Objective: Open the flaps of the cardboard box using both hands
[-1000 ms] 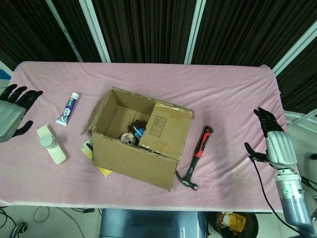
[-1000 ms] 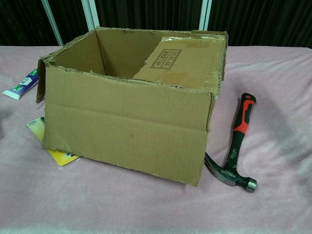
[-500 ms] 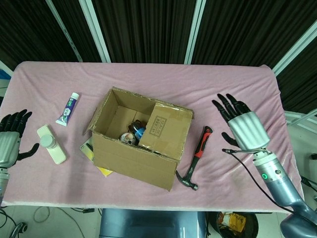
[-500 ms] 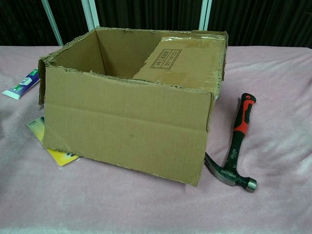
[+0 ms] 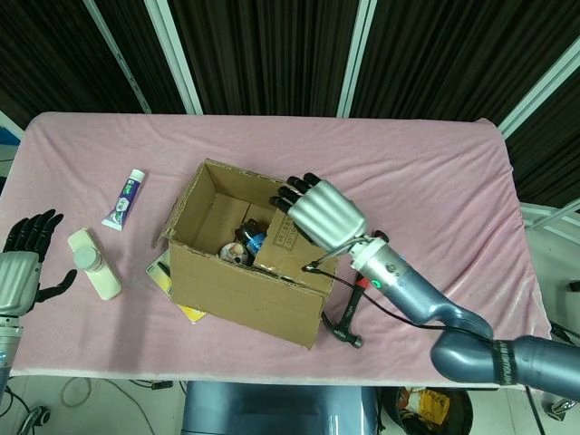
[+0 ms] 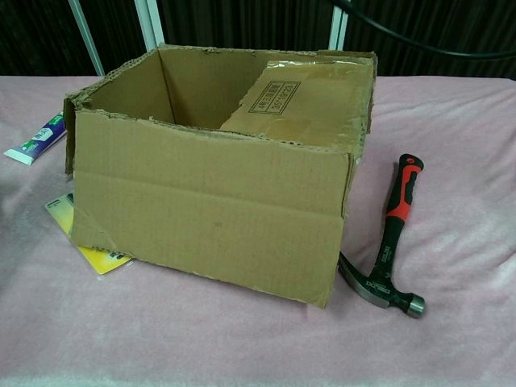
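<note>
The brown cardboard box (image 5: 237, 283) (image 6: 210, 201) stands mid-table with its top mostly open. One flap (image 5: 299, 256) (image 6: 298, 105) on its right side lies folded inward over the opening. My right hand (image 5: 321, 212) hangs over that flap with fingers spread and nothing in it. The chest view shows no hand on the flap, so the hand is well above it. At the far left edge of the table, beyond a white bottle, my left hand (image 5: 20, 268) is open and empty, far from the box.
A red-and-black hammer (image 5: 345, 325) (image 6: 391, 234) lies right of the box, partly under my right forearm. A toothpaste tube (image 5: 125, 199) (image 6: 36, 139) and the white bottle (image 5: 93, 263) lie to the left. A yellow packet (image 5: 181, 306) (image 6: 93, 254) sticks out from under the box. Small items (image 5: 243, 246) sit inside.
My right hand has swung from the table's right edge leftward to above the box's folded flap. My left hand dropped back toward the near left corner.
</note>
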Robot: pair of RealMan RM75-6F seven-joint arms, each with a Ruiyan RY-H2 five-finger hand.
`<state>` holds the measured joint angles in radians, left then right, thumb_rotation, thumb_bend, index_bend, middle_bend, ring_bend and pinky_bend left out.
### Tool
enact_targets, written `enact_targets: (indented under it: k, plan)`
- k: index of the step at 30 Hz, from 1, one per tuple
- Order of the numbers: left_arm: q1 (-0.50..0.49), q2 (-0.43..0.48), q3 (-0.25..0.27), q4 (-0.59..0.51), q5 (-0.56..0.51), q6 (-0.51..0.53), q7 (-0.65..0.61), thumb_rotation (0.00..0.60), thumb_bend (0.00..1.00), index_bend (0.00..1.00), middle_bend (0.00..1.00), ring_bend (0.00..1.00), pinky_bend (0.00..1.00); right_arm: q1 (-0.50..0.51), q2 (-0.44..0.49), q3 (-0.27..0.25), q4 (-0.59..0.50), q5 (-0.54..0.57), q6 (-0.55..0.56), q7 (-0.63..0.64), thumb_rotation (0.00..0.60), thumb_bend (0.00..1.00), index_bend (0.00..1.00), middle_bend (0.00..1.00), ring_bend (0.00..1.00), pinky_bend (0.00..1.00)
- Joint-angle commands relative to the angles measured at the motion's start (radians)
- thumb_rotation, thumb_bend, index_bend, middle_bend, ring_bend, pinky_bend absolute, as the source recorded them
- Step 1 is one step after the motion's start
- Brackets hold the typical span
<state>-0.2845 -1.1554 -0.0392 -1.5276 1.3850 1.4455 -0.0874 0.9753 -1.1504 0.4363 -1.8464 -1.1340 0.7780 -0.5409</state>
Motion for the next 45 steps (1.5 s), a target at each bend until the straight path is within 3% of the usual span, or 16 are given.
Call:
enact_targets:
  k: [1, 13, 23, 33, 45]
  plan:
    - [0.001, -0.007, -0.001, 0.014, 0.010, -0.012, -0.019, 0.600, 0.27, 0.01, 0.03, 0.00, 0.03, 0.117, -0.095, -0.011, 0.095, 0.084, -0.081, -0.062, 0.600, 0.64, 0.30, 0.33, 0.25, 0.32]
    - [-0.001, -0.015, -0.016, 0.038, -0.002, -0.062, -0.050, 0.600, 0.27, 0.01, 0.03, 0.00, 0.03, 0.334, -0.266, -0.100, 0.334, 0.218, -0.214, -0.110, 0.600, 0.65, 0.33, 0.35, 0.25, 0.32]
    - [-0.003, -0.012, -0.027, 0.040, -0.010, -0.093, -0.058, 0.600, 0.27, 0.02, 0.03, 0.00, 0.03, 0.408, -0.320, -0.196, 0.453, 0.266, -0.254, -0.124, 0.600, 0.65, 0.36, 0.35, 0.24, 0.31]
    - [-0.002, -0.010, -0.034, 0.039, -0.004, -0.100, -0.056, 0.600, 0.27, 0.02, 0.03, 0.00, 0.03, 0.441, -0.299, -0.300, 0.459, 0.274, -0.241, -0.192, 0.600, 0.66, 0.57, 0.37, 0.22, 0.28]
    - [0.002, -0.008, -0.041, 0.035, 0.007, -0.103, -0.066, 0.600, 0.28, 0.02, 0.03, 0.00, 0.03, 0.482, -0.203, -0.347, 0.333, 0.286, -0.156, -0.283, 0.600, 0.66, 0.63, 0.39, 0.22, 0.28]
